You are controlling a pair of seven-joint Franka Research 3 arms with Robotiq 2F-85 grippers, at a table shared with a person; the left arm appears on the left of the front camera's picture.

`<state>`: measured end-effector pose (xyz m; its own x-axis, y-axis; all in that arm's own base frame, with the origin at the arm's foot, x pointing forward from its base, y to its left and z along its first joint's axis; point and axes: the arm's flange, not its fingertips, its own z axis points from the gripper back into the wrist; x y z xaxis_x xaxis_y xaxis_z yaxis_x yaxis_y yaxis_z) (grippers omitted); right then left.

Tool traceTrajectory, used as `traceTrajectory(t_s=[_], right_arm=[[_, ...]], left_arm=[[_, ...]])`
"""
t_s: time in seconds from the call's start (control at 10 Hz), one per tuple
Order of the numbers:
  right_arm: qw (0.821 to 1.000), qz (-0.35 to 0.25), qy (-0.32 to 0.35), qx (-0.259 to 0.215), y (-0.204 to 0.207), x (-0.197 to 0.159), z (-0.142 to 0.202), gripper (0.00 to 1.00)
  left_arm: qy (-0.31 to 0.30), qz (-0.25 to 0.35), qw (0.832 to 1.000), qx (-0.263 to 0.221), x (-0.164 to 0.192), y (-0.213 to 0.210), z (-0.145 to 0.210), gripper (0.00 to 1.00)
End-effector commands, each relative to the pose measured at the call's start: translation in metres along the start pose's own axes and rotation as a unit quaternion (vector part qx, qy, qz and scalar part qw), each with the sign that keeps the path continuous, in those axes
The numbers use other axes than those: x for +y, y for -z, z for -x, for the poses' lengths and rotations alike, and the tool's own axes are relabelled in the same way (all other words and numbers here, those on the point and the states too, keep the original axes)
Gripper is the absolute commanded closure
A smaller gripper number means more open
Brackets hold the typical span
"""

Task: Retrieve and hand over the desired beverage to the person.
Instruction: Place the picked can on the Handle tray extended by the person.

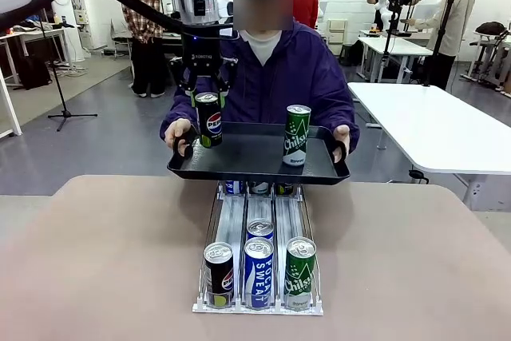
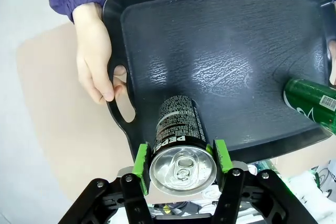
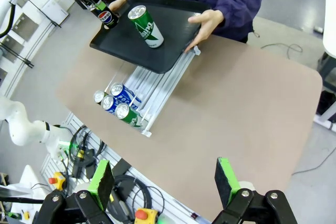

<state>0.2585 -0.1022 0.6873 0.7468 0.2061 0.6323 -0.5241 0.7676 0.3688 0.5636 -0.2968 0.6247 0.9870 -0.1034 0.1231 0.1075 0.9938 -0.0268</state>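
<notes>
Front view: left gripper point(image 1: 208, 106) is holding a black Pepsi can point(image 1: 210, 120) upright over the left part of the black tray point(image 1: 255, 167), which the person point(image 1: 271, 77) is holding by both handles above the far end of the can rack point(image 1: 257, 257). Jaws are shut on the can, green pads clamping its sides near the top; left wrist cam is showing the same grip from above, w/ the can's base at or just above the tray floor — can't tell if it's touching. A green Chilsung can point(image 1: 296, 136) is standing on the tray's right part, well apart from the Pepsi.

Right gripper point(image 3: 164, 182) is hanging high over the table's near side, jaws wide open, holding nothing.

Step in hand looks like the handover itself: setting the drink on the tray. Next move prob. calls for lowering till the base is seated, then opening the jaws & lifting straight up w/o tipping the can.
</notes>
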Motion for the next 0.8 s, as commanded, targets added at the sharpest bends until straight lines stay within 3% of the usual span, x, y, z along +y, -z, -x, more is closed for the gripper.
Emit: traceTrajectory(t_s=[0.0,0.7], right_arm=[[1.000,-0.014,-0.006,-0.007,0.003,0.000,0.001,0.00],[1.000,-0.014,-0.006,-0.007,0.003,0.000,0.001,0.00]], left_arm=[[-0.001,0.001,1.000,-0.011,0.001,-0.004,0.003,0.42],[0.001,-0.005,0.999,0.032,-0.002,0.027,-0.005,0.42]])
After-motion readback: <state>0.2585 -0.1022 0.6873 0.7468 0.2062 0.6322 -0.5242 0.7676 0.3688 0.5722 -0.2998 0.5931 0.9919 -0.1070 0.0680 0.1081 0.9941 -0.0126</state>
